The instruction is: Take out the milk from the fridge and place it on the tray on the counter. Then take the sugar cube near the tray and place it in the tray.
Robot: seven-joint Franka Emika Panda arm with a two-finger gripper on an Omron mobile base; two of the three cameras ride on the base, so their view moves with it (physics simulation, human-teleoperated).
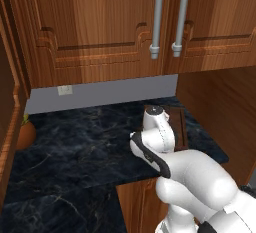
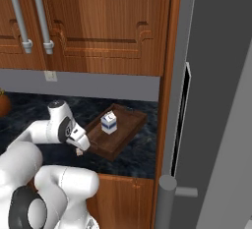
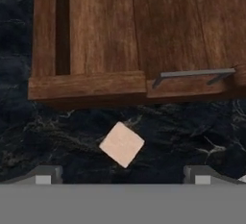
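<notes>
One sugar cube [image 3: 122, 144] (between spread hand [image 3: 122, 176] fingertips) beside one tray [image 3: 86, 86].

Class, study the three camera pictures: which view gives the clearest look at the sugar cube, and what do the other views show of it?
The hand view: the sugar cube lies large on the counter beside the tray. The right base view shows a speck under the gripper; in the left base view the arm covers that spot.
</notes>
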